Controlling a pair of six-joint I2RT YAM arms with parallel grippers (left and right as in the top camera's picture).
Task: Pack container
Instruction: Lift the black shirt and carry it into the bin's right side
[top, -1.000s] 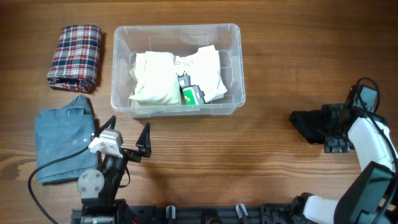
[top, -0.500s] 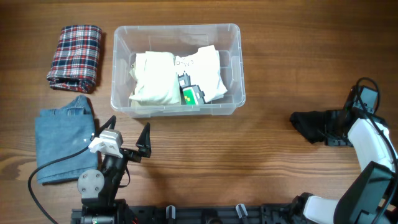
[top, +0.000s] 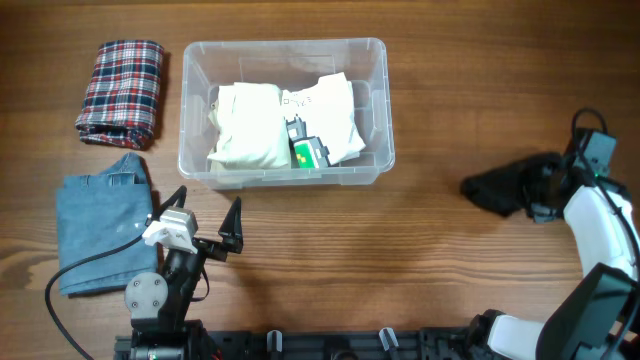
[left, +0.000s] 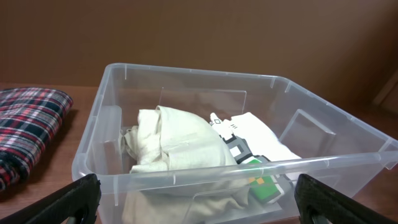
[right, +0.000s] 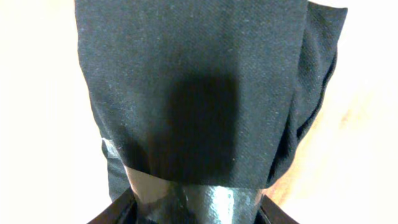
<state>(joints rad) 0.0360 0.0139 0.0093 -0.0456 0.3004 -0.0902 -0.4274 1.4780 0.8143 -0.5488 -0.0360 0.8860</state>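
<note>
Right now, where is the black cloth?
In the overhead view the black cloth sits far right, gripped by the right hand, well to the right of the clear container.

Right wrist view: the black garment (right: 199, 87) swallows nearly everything. The fingers show at the bottom, part shut on either side of it, and everything around the cloth is washed out to a pale blur. Overhead, the right gripper (top: 543, 187) is buried in that same cloth, and the right arm (top: 600, 230) runs off the right edge. Left wrist view: the fingers (left: 68, 199) of the left gripper (top: 208, 213) are cropped by the bottom edge. The container (left: 186, 176) loses its right corner to the frame, and the plaid cloth (left: 25, 124) loses its left part. The dark marks on the white garment (top: 325, 115) are too small to read.
</note>
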